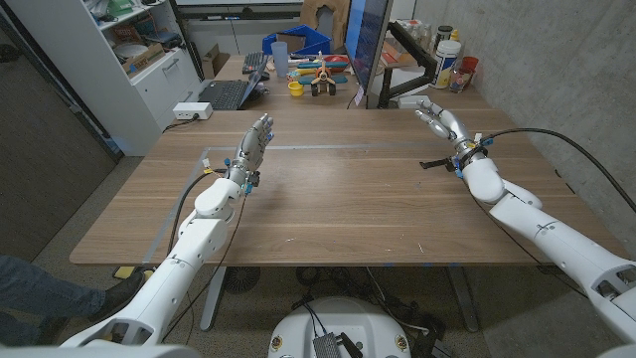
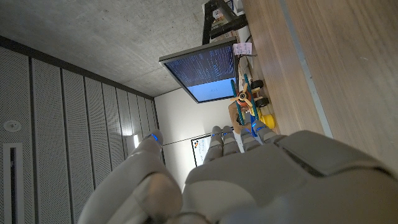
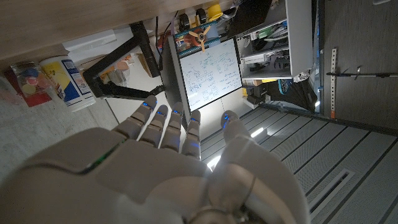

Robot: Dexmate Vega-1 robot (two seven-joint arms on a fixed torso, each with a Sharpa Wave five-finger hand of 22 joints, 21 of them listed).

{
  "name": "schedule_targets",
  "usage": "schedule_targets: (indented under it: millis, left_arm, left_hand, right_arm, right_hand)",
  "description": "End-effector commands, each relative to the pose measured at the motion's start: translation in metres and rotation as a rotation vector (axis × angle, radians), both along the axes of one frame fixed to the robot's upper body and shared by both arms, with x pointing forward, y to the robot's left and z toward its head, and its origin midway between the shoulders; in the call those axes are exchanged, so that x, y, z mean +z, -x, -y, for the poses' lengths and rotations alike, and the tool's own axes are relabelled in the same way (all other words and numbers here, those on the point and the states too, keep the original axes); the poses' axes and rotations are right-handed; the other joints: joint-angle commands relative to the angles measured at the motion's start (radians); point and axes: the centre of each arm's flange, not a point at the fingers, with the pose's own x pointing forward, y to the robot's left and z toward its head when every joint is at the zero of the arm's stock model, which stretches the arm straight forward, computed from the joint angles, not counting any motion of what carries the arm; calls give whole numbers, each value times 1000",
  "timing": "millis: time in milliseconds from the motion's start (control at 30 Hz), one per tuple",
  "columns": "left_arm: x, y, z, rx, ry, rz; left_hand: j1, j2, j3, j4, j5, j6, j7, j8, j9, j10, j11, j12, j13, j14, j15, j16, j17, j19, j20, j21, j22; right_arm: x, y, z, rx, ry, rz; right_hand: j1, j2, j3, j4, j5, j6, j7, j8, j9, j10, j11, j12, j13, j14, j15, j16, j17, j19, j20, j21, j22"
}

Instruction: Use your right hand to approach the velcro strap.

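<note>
On the right side of the head view, the right robot hand hangs over the upper right part of the table, near its far edge. Its fingers are stretched out and slightly apart, and it holds nothing. A short dark strip lies on the wood just beside that arm's wrist, on the side toward the middle of the picture. It looks like the velcro strap, though it is too small to be sure. The hand's fingers point away from it, toward the top of the frame.

Left of centre, the left robot hand is raised over the table with its fingers straight and close together, also holding nothing. In its wrist view the back of the hand fills the lower part, with the fingers reaching toward a lit monitor.

Beyond the table, at the top of the head view, stand the monitor, a laptop, a colourful wooden toy, a small yellow cup and a blue bin. A white canister sits at the upper right, and it also shows in the right wrist view past the open hand. A person's leg shows at the lower left corner.
</note>
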Motion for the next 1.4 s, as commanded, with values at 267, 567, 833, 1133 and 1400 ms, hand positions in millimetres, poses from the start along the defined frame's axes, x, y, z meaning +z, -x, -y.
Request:
schedule_targets:
  millis: [267, 567, 833, 1133, 1400]
  left_arm:
    - [-3, 0, 4, -7, -3, -2]
    - [0, 1, 1, -3, -10, 2]
    - [2, 2, -1, -1, -16, 7]
    - [4, 4, -3, 8, -25, 11]
    - [4, 4, -3, 6, -24, 10]
  left_hand:
    - [4, 11, -5, 3, 1, 7, 1, 3, 2, -5, -5, 7, 2, -5, 0, 4, 5, -71, 8, -8, 3]
    - [5, 12, -6, 3, 1, 8, 1, 3, 2, -5, -3, 7, 2, -5, 0, 4, 5, -70, 8, -11, 3]
    - [5, 12, -7, 2, 0, 9, 1, 3, 2, -5, -5, 6, 2, -6, 1, 4, 5, -70, 9, -13, 3]
    - [6, 13, -8, 2, 0, 11, 0, 4, 2, -6, -4, 6, 2, -6, 1, 4, 5, -69, 9, -16, 4]
    - [6, 13, -9, 2, 0, 11, 1, 3, 2, -4, -7, 7, 2, -7, 2, 4, 5, -69, 9, -18, 4]
  right_arm:
    - [-3, -1, 6, -72, 54, -13]
    - [-2, -2, 5, -112, 93, -10]
    - [-2, -5, 3, -139, 115, -17]
    - [-3, -7, 4, -171, 139, -32]
    - [-4, -8, 6, -213, 174, -52]
  right_hand:
    - [-1, -8, 1, -7, -1, 3, -11, 1, 1, 2, -10, 3, 6, -9, -14, -2, 2, -8, -15, -7, 2]
    - [-3, -9, 1, -7, -1, 1, -13, 1, 0, -4, -9, 1, 6, -12, -14, -2, 2, -13, -20, -12, 3]
    - [-6, -9, 2, -7, -1, 0, -14, 1, 1, -13, -14, -2, 6, -24, -10, -5, 3, -19, -20, -19, 3]
    - [-11, -8, 2, -4, 0, -3, -19, 0, 1, -26, -15, -6, 6, -39, -3, -7, 4, -31, -15, -28, 3]
    - [-13, -7, 2, -4, 0, -8, -21, -1, 1, -39, -15, -10, 6, -49, 1, -8, 4, -36, -12, -34, 3]
